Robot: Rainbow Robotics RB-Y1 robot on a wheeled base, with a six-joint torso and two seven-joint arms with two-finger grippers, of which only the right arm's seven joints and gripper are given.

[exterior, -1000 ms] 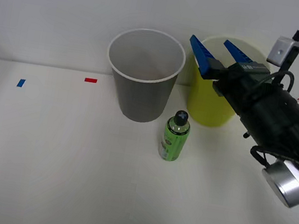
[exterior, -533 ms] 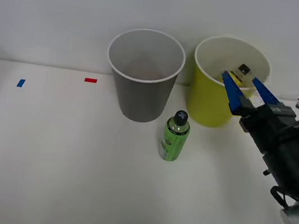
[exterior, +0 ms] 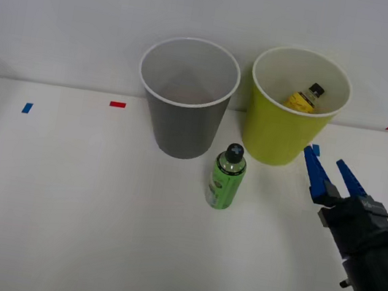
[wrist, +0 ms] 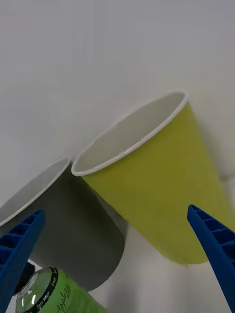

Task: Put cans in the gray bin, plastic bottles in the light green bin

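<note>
Standing bins (exterior: pixel 186 100) on white table (exterior: pixel 59 205)

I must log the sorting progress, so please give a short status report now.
Right gripper open, empty, beside light green bin. Yellow-label bottle inside that bin. Green bottle upright on table, in front of gray bin. Nothing blocking it.

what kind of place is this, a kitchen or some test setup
Likely a lab test setup, not a kitchen: a bare white table marked with small red tape, a gray bin and a light green bin, and a plain white wall behind.
</note>
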